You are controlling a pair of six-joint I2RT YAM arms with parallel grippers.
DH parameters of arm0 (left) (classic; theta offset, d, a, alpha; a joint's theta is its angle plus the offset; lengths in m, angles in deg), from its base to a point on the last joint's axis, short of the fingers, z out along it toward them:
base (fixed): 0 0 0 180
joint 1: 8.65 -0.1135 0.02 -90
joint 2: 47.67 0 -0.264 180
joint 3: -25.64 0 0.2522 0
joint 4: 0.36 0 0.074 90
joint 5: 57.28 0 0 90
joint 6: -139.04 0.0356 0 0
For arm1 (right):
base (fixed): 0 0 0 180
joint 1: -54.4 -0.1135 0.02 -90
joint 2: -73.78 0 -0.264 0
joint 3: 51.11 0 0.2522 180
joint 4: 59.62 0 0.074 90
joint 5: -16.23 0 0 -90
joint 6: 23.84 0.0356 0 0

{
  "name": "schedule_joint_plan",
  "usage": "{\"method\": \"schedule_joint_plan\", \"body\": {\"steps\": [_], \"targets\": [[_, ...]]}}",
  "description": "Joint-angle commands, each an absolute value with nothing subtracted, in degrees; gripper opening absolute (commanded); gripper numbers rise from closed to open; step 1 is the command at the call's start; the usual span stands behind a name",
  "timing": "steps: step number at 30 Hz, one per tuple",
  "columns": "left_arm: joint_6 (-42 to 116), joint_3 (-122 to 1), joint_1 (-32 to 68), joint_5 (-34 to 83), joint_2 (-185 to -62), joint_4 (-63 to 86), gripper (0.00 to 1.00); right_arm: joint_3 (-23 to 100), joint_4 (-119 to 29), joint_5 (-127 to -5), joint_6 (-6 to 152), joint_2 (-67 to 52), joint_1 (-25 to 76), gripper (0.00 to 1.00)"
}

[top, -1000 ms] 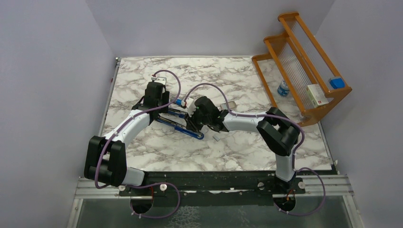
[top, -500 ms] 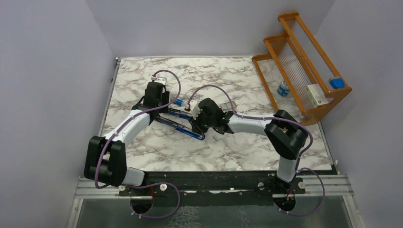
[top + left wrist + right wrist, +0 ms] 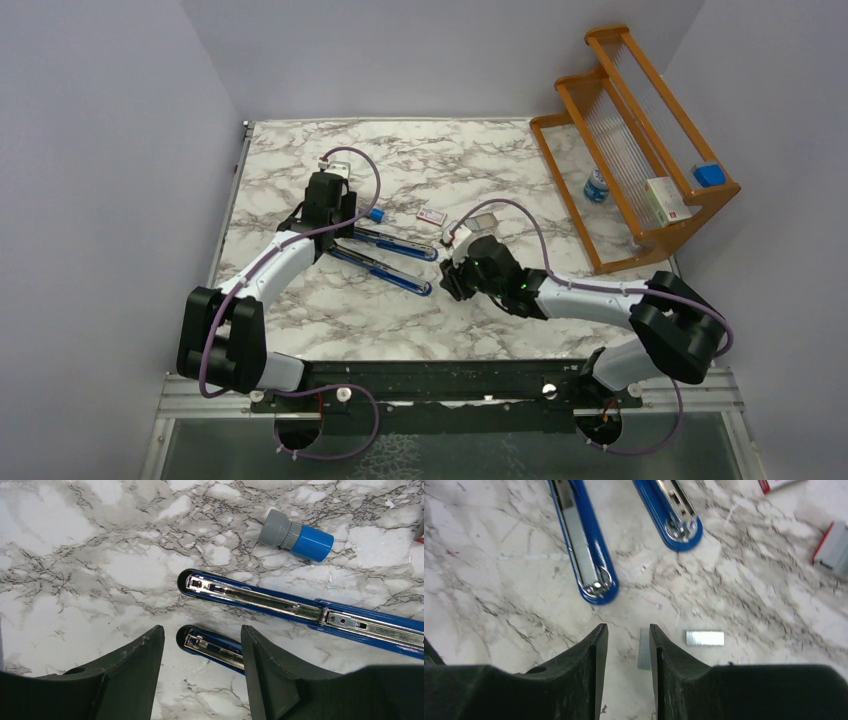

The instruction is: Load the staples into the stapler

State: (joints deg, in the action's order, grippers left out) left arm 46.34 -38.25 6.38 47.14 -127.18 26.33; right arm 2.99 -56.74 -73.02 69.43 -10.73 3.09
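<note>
Two blue staplers lie opened out on the marble, side by side with the metal channels up. My left gripper [image 3: 201, 635] stands open over one end of the nearer stapler [image 3: 212, 647], whose tip lies between the fingers. My right gripper [image 3: 627, 630] hangs low over the table beyond the staplers' other ends, open by a narrow gap. One strip of staples [image 3: 644, 649] lies flat just inside its right finger, and another strip [image 3: 705, 638] lies outside it. The white and pink-red staples box [image 3: 432, 215] sits behind the staplers.
A small blue-capped grey cylinder [image 3: 296, 536] lies close behind the staplers. A grey and red tray-like piece [image 3: 831, 547] rests to the right of the box. A wooden rack [image 3: 640, 130] with a bottle, a carton and a blue item stands at the far right.
My right arm has drawn back from over the staplers toward the near right, uncovering the staples box, and its jaws have parted slightly. The left arm has stayed still.
</note>
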Motion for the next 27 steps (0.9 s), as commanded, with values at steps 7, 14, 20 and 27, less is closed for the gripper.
{"method": "schedule_joint_plan", "body": {"steps": [7,14,20,27], "targets": [[46.4,-39.7,6.6,47.4,-125.6,25.5,0.61,-7.7,-67.5,-82.9,74.3,-7.6,3.0,0.47],[46.5,-39.7,6.6,47.4,-125.8,25.6,0.61,-9.0,-69.7,-81.4,75.3,-10.4,3.0,0.47],[46.5,-39.7,6.6,47.4,-126.0,25.5,0.61,-8.6,-69.3,-80.1,75.4,-12.5,3.0,0.44],[46.6,-39.8,6.6,47.4,-126.0,25.6,0.61,-7.6,-67.1,-80.3,76.2,-14.7,3.0,0.38]]}}
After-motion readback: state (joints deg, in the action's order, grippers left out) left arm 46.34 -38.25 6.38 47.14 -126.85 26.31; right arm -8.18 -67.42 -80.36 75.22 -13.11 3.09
